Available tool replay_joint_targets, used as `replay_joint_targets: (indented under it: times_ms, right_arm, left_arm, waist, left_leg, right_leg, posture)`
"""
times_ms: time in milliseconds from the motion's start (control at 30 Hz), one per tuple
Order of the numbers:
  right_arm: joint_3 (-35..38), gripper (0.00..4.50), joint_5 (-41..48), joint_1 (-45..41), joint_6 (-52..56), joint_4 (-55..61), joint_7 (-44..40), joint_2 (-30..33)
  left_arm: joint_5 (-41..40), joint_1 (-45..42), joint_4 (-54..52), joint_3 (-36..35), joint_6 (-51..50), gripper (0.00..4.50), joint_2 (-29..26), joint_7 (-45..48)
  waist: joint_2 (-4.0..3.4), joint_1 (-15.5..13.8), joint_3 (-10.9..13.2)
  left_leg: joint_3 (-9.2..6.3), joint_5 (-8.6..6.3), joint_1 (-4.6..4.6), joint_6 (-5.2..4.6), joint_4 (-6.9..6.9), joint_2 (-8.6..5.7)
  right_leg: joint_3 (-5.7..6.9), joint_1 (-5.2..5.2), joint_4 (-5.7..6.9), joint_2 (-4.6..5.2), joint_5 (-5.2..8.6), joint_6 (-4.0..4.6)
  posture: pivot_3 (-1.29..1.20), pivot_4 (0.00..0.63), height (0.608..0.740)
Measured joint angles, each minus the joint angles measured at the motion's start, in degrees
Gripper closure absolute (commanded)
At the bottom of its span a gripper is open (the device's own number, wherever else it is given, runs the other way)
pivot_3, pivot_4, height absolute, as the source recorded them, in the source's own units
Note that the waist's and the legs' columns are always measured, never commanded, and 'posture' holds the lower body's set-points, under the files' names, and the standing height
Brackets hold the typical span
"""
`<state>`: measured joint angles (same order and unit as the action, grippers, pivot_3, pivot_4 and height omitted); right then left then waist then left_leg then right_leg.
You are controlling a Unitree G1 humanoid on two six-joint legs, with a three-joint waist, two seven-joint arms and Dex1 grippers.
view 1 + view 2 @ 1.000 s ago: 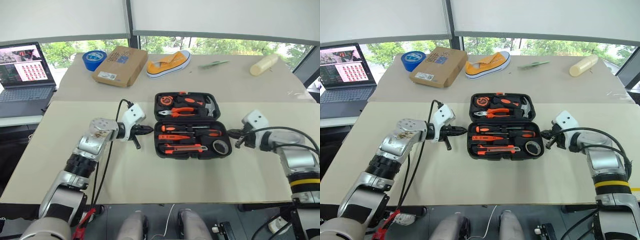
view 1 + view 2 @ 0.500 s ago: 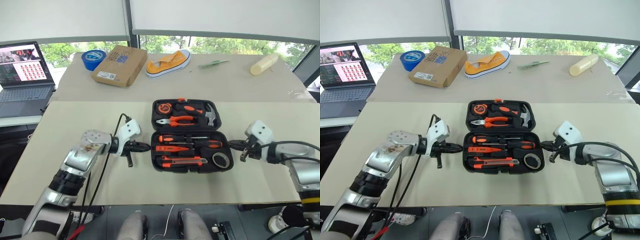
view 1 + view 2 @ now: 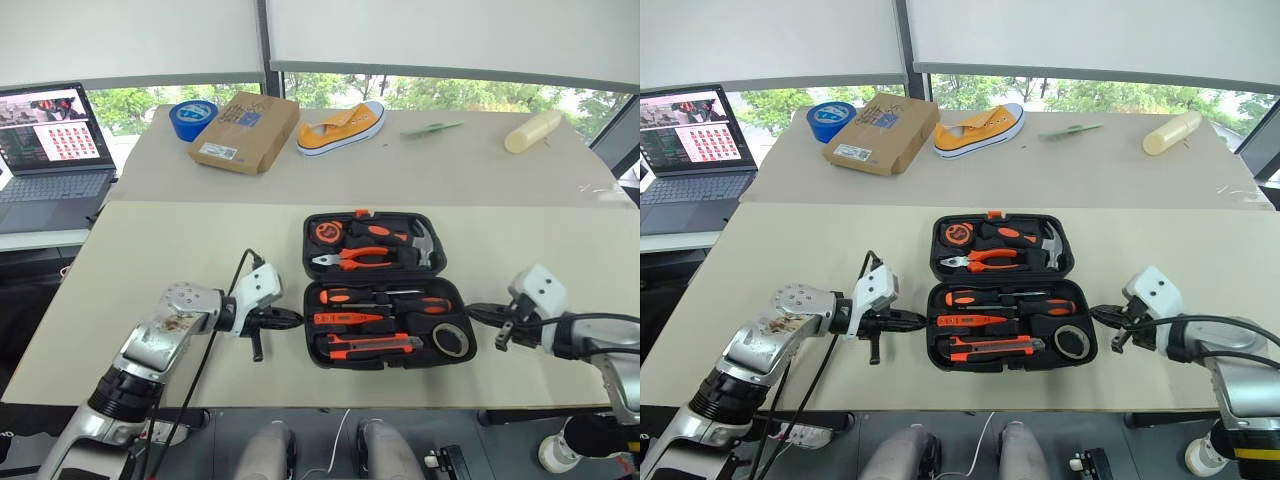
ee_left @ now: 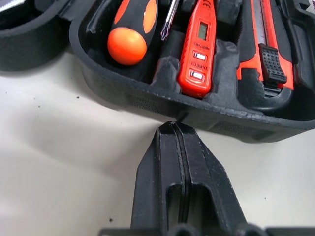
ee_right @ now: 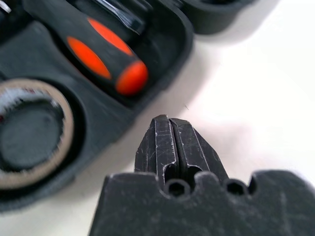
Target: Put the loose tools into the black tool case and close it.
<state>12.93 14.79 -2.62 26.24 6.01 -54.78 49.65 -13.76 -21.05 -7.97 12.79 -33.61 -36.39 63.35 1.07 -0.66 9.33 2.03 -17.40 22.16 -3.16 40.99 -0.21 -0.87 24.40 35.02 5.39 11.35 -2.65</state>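
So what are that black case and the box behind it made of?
The black tool case looks like matte moulded plastic: one-piece walls with tool-shaped recesses and a grainy texture in the left wrist view. The box looks like plain brown cardboard, with flat folded edges and a stuck-on label.

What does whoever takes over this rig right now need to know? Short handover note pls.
Left tool: shut, empty, at the left edge of the black tool case.
Right tool: shut, empty, at the case's right edge.
Case: open flat on the table, lid half on the far side.
Done: near half holds the screwdrivers, the slim orange one, the utility knife and the small tape roll; I see no loose tools on the table beside it.
Left: fold the lid over and latch it. Both tools flank the near half, so closing looks like the next move.
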Motion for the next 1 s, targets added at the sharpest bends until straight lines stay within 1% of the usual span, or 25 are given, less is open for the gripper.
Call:
replay_joint_targets:
  times_ms: [33, 133, 200, 233, 333, 367, 400, 433, 500, 567, 633, 733, 800, 833, 867, 967, 1000]
  right_arm:
    - [0.7, 3.74, 0.2, -1.4, 1.1, -0.4, 0.5, 0.2]
    - [3.1, 2.61, 2.7, -6.1, 5.7, -1.8, 1.8, 0.9]
    - [4.2, 2.05, 4.5, -9.8, 8.8, -2.2, 3.0, 1.0]
    - [4.3, 1.55, 5.5, -12.0, 11.2, -2.6, 3.8, 0.9]
    - [3.6, 0.57, 7.8, -19.7, 17.1, -4.1, 6.8, -1.3]
    - [3.2, 0.32, 8.5, -21.6, 18.5, -4.3, 7.6, -2.0]
    - [2.7, 0.01, 9.0, -23.4, 20.2, -4.8, 8.4, -2.7]
    - [2.0, 0.01, 9.0, -25.3, 21.5, -5.9, 9.5, -3.6]
    - [-0.1, 0.01, 8.4, -30.8, 24.2, -11.0, 12.7, -6.5]
    - [-2.7, 0.01, 6.8, -35.2, 24.7, -15.7, 15.8, -9.6]
    - [-4.3, 0.01, 5.6, -37.8, 24.7, -19.9, 18.1, -11.8]
    - [-5.4, 0.01, 4.4, -39.2, 24.5, -24.6, 19.5, -13.4]
    - [-6.4, 0.00, 3.7, -39.2, 24.1, -25.7, 19.8, -13.8]
    - [-6.8, 0.52, 3.1, -39.4, 23.8, -26.7, 20.2, -14.3]
    - [-7.1, 0.71, 2.6, -39.5, 23.5, -27.5, 20.4, -14.6]
    - [-7.5, 1.84, 1.9, -39.8, 21.6, -29.1, 20.5, -14.9]
    - [-7.6, 2.17, 1.7, -39.8, 21.2, -29.3, 20.5, -14.9]
  left_arm:
    - [-0.2, -0.2, 1.6, -0.9, -0.1, 3.46, -0.9, -0.2]
    - [-0.6, -3.3, 7.3, -4.0, -1.2, 2.32, -2.9, -1.2]
    - [-1.7, -7.0, 11.5, -7.2, -4.5, 1.67, -2.8, -2.9]
    - [-3.0, -10.0, 13.5, -8.8, -7.8, 1.16, -1.7, -4.1]
    - [-6.3, -19.2, 18.9, -13.0, -17.4, 0.08, 3.6, -9.3]
    - [-7.1, -21.8, 20.0, -13.9, -19.9, 0.00, 5.2, -11.0]
    - [-7.7, -23.8, 21.4, -14.7, -22.2, 0.00, 6.6, -12.8]
    - [-7.9, -25.4, 22.9, -15.5, -24.0, 0.00, 8.1, -14.6]
    - [-7.8, -29.2, 28.2, -16.8, -27.2, 0.00, 12.5, -19.8]
    - [-6.6, -31.2, 32.1, -16.6, -27.7, 0.00, 16.5, -24.5]
    - [-5.7, -31.4, 35.0, -16.3, -26.8, 0.00, 19.2, -28.1]
    - [-5.6, -31.8, 36.2, -17.7, -26.1, 0.00, 20.8, -31.1]
    - [-5.5, -31.9, 36.1, -17.8, -26.0, 0.53, 21.3, -31.8]
    - [-5.4, -31.8, 36.0, -17.7, -26.0, 0.70, 21.4, -32.4]
    - [-5.4, -31.7, 35.8, -17.7, -26.1, 1.03, 21.6, -32.6]
    - [-5.9, -30.8, 33.8, -17.6, -26.6, 2.24, 22.0, -32.7]
    - [-6.0, -30.5, 33.2, -17.7, -26.7, 2.55, 21.9, -32.8]
  waist:
    - [0.00, 0.1, 0.0]
    - [0.01, 0.4, 0.0]
    - [0.01, 0.3, 0.0]
    - [0.01, 0.2, 0.0]
    - [0.02, -0.2, 0.0]
    - [0.02, -0.2, 0.0]
    - [0.02, 0.0, 0.0]
    - [0.03, 0.1, 0.0]
    - [0.03, 0.3, 0.0]
    - [0.03, 0.6, 0.0]
    - [0.04, 0.9, 0.0]
    - [0.03, 1.0, 0.0]
    - [0.03, 1.0, 0.0]
    - [0.03, 1.1, 0.0]
    - [0.03, 1.1, 0.0]
    - [0.03, 1.1, 0.0]
    - [0.03, 1.1, 0.0]
  left_leg:
    - [0.00, 0.00, -0.03, 0.00, -0.01, 0.02]
    - [0.00, 0.01, -0.15, 0.02, -0.02, 0.03]
    - [-0.03, 0.01, -0.15, 0.02, -0.01, 0.03]
    - [-0.05, 0.02, -0.14, 0.02, 0.00, 0.02]
    - [-0.15, 0.02, 0.01, 0.03, 0.24, -0.05]
    - [-0.16, 0.03, 0.05, 0.04, 0.26, -0.06]
    - [-0.15, 0.05, 0.04, 0.08, 0.26, -0.07]
    - [-0.13, 0.15, 0.04, 0.26, 0.26, -0.08]
    - [-0.13, 0.19, 0.09, 0.33, 0.25, -0.27]
    - [-0.13, 0.24, 0.10, 0.41, 0.18, -0.31]
    - [-0.14, 0.33, 0.15, 0.56, -0.02, -0.31]
    - [-0.14, 0.41, 0.24, 0.70, -0.11, -0.29]
    - [-0.13, 0.45, 0.30, 0.76, -0.10, -0.32]
    - [-0.12, 0.46, 0.30, 0.79, -0.10, -0.33]
    - [-0.12, 0.46, 0.30, 0.79, -0.09, -0.35]
    - [-0.13, 0.47, 0.28, 0.79, -0.09, -0.35]
    - [-0.13, 0.47, 0.28, 0.79, -0.09, -0.35]
  right_leg:
    - [-0.01, 0.00, 0.00, -0.03, 0.00, 0.01]
    - [-0.01, -0.02, -0.01, -0.07, 0.01, 0.04]
    - [0.02, -0.02, 0.01, -0.07, 0.01, 0.04]
    - [0.04, -0.07, 0.05, -0.05, 0.01, 0.04]
    - [0.14, -0.09, 0.14, 0.01, -0.01, 0.01]
    - [0.15, -0.09, 0.13, 0.01, -0.02, 0.00]
    - [0.13, -0.09, 0.12, 0.01, -0.01, 0.00]
    - [0.12, -0.08, 0.11, 0.01, -0.01, 0.00]
    - [0.10, -0.04, 0.08, 0.05, -0.02, -0.01]
    - [0.08, 0.02, 0.08, 0.08, -0.02, -0.01]
    - [0.07, 0.16, 0.08, 0.10, -0.02, -0.01]
    - [0.05, 0.39, 0.19, 0.17, -0.02, -0.01]
    - [0.03, 0.45, 0.21, 0.22, -0.02, -0.01]
    - [0.02, 0.45, 0.22, 0.25, -0.03, -0.01]
    - [0.01, 0.45, 0.23, 0.28, -0.03, -0.02]
    - [0.00, 0.44, 0.26, 0.29, -0.03, -0.02]
    - [0.01, 0.44, 0.27, 0.29, -0.03, -0.02]
  posture:
    - [0.00, 0.150, 0.735]
    - [0.00, 0.150, 0.735]
    - [0.00, 0.150, 0.735]
    - [0.00, 0.150, 0.735]
    - [0.00, 0.150, 0.735]
    - [0.00, 0.150, 0.735]
    - [0.00, 0.150, 0.735]
    - [0.00, 0.150, 0.735]
    - [0.00, 0.150, 0.735]
    - [0.00, 0.150, 0.735]
    - [0.00, 0.150, 0.735]
    - [0.00, 0.150, 0.735]
    - [0.00, 0.150, 0.735]
    - [0.00, 0.150, 0.735]
    - [0.00, 0.150, 0.735]
    - [0.00, 0.150, 0.735]
    - [0.00, 0.150, 0.735]
